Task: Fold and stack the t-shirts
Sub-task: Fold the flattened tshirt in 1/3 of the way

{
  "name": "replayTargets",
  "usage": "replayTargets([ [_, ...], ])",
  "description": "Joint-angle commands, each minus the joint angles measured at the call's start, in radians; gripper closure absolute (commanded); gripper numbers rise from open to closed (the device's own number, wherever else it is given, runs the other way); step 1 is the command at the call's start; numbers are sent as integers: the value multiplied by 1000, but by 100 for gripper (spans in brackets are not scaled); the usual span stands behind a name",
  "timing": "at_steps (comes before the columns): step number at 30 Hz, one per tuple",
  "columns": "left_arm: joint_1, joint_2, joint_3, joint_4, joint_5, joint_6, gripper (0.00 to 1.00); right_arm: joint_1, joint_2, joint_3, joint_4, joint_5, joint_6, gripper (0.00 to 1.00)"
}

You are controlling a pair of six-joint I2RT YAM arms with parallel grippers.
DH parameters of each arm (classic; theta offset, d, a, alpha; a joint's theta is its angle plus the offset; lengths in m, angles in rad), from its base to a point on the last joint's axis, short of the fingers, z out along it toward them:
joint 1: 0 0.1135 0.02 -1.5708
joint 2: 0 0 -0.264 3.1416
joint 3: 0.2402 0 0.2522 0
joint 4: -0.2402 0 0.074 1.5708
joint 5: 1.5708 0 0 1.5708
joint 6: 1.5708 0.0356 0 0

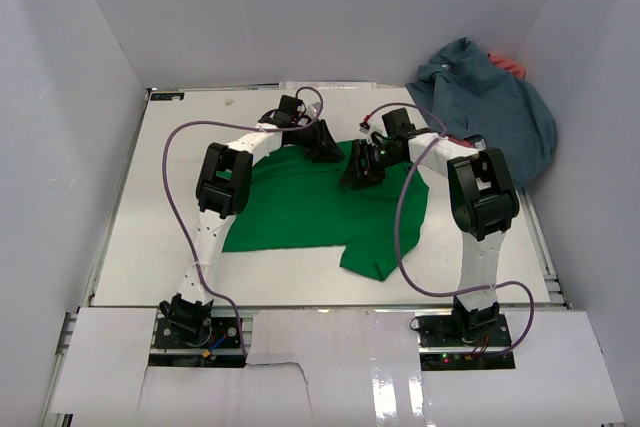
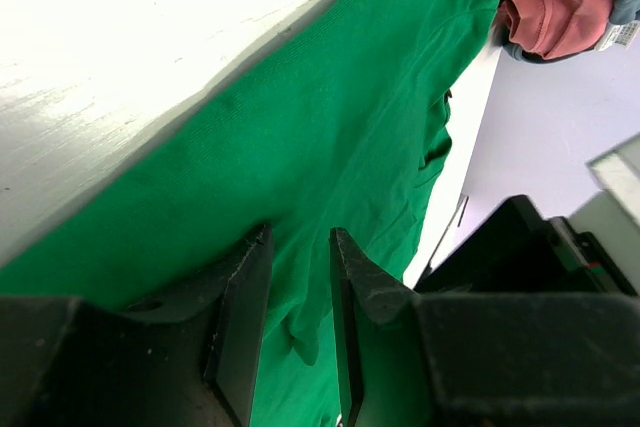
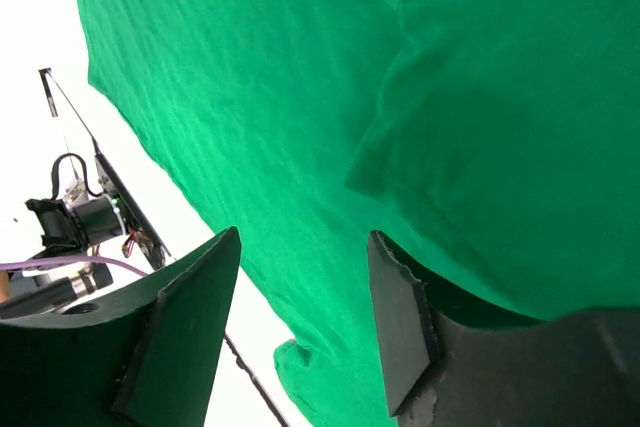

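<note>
**Green shirt spread flat, both claws at its far edge**

Item one, nearest: green t-shirt (image 1: 300, 207), laid open on the table (image 1: 150, 247), one sleeve lolling toward the bases, its broader run left to right.
Item two: right gripper (image 3: 302, 247), jaws wide, holding nothing, poised over the cloth's far right part.
Item three: left gripper (image 2: 300, 247), jaws partly apart, nothing visibly pinched, at the far edge.
The cloth lies basewards of both claws, so I'd expect a fold toward the near side.
Farthest, right corner: blue-grey t-shirt (image 1: 495, 112) heaped, coral red t-shirt (image 1: 512, 65) peeking behind.

Robot lab cell — white partition walls (image 1: 80, 47), table-bolted arms (image 1: 225, 182), loose purple cabling (image 1: 168, 167).
</note>
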Motion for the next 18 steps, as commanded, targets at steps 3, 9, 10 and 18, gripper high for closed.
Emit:
replayTargets([
  [3, -20, -42, -30, -72, -58, 42, 59, -6, -114, 38, -6, 33, -8, 39],
  [9, -20, -53, -36, -86, -55, 48, 59, -36, -138, 80, -25, 240, -65, 39],
  [10, -19, -67, -39, -87, -55, 48, 59, -42, -134, 87, -39, 310, -68, 39],
  [18, 13, -196, 33, -112, -19, 5, 59, -61, -71, 164, -90, 582, -94, 35],
])
